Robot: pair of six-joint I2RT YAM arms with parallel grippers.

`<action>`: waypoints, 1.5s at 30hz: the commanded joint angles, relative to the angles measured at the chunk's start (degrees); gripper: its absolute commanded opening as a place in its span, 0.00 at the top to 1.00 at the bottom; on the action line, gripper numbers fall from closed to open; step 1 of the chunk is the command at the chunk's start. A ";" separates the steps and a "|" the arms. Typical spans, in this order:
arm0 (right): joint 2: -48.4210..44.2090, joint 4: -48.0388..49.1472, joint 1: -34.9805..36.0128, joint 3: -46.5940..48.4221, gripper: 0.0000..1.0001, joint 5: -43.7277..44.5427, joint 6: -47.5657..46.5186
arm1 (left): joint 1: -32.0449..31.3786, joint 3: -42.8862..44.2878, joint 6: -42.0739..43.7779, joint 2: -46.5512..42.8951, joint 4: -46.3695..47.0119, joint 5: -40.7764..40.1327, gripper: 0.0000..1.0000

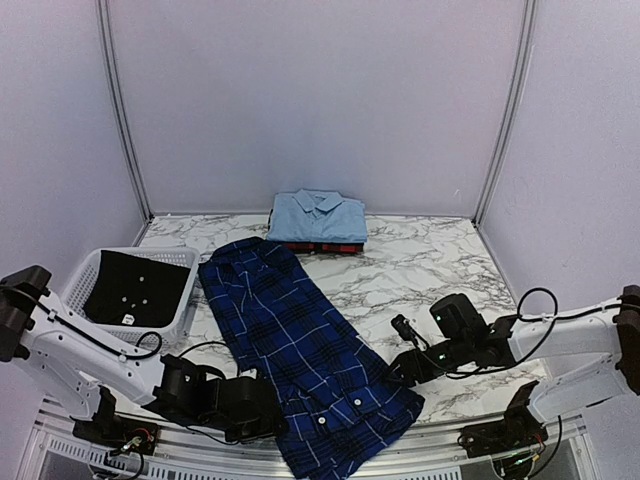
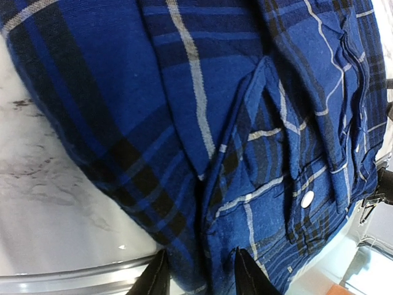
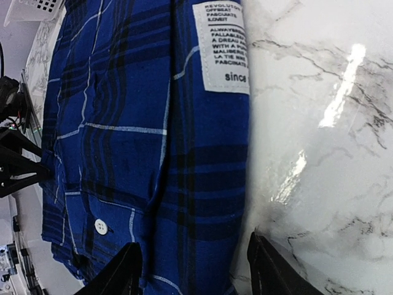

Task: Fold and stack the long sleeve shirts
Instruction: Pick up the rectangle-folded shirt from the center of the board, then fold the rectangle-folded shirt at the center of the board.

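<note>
can only make out a thin front strip of the red-and-black plaid shirt point(image 1: 322, 246), buried otherwise under the folded light blue collared shirt point(image 1: 318, 215). can't read the tiny white tag point(image 1: 129, 318) on the black cloth point(image 1: 135, 285) in the white slotted plastic basket point(image 1: 78, 283).

1. The navy plaid shirt point(image 1: 300, 340) is matt woven cloth, softly creased.
2. Its white button point(image 2: 307, 198) looks like smooth, glossy plastic.
3. Its label point(image 3: 224, 46) is matt white fabric.
4. The marble-patterned table point(image 3: 319, 184) is smooth and glossy, with bright glare.
5. The slotted basket point(image 1: 140, 252) is white plastic.
6. The light blue shirt point(image 1: 318, 217) is matt cloth.
</note>
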 commanded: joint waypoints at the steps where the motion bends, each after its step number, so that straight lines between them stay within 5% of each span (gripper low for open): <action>1: 2.26 0.91 1.25 2.30 0.41 -2.08 -2.02 | -0.55 1.52 -0.35 2.40 0.73 0.29 0.65; 9: 2.94 -0.27 2.15 3.65 0.62 -1.45 -2.16 | -0.93 1.87 -1.24 1.89 2.20 -0.61 0.86; 19: 2.52 -1.16 0.48 7.58 0.99 -3.96 -1.62 | -0.92 1.59 -0.77 -2.20 2.55 -3.77 1.00; 31: 5.03 2.49 -1.21 17.15 1.00 -6.98 0.50 | 2.45 -0.73 -0.30 -15.07 -5.71 -12.86 1.00; 45: 23.36 16.19 -2.75 28.61 1.00 -7.54 7.03 | 10.82 -6.50 -3.07 -20.77 -9.57 -16.04 1.00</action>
